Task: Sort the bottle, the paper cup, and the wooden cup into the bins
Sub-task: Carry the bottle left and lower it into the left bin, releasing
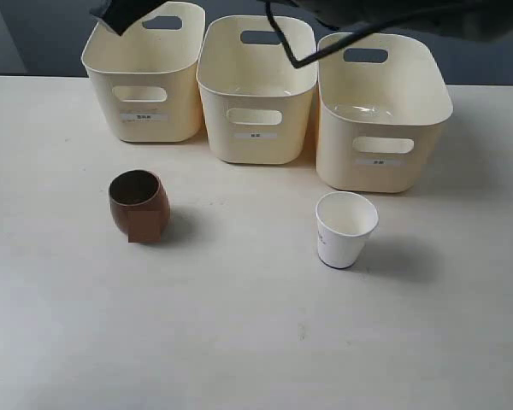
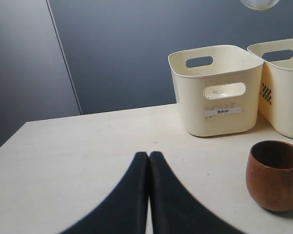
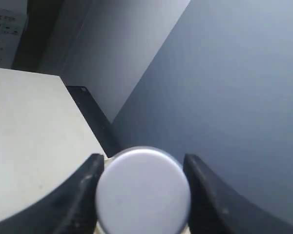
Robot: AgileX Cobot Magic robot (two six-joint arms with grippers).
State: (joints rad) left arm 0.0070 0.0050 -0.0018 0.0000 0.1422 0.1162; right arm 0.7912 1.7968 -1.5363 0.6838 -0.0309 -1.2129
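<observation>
The white cap of the bottle [image 3: 142,192] fills the gap between the fingers of my right gripper [image 3: 142,161], which is shut on it, high above the table. Its clear base [image 2: 259,3] shows at the top edge of the left wrist view. The wooden cup [image 1: 138,206] [image 2: 275,175] stands upright on the table in front of the left bin [image 1: 143,73]. The paper cup [image 1: 344,229] stands upright in front of the right bin [image 1: 381,120]. My left gripper [image 2: 149,155] is shut and empty, well above the table, apart from the wooden cup.
The middle bin [image 1: 256,90] stands between the other two, all three in a row at the back of the cream table [image 1: 239,325]. Dark arm parts and a cable [image 1: 291,47] hang over the bins at the top edge.
</observation>
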